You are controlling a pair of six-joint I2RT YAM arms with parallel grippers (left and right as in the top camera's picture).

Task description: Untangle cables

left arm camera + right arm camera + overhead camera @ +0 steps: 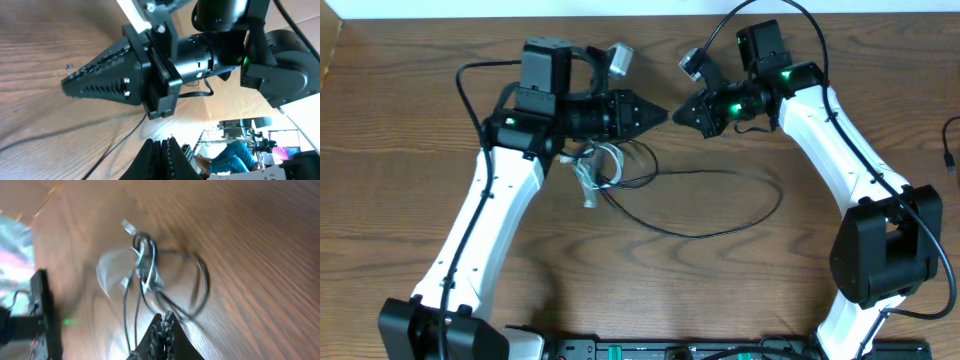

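Jaws both shut; cables [598,168] lie apart from them.

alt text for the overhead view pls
The left gripper and right gripper, both shut, point at each other above a wooden table. A tangled white cable and looping black cable lie on it beside the left gripper.
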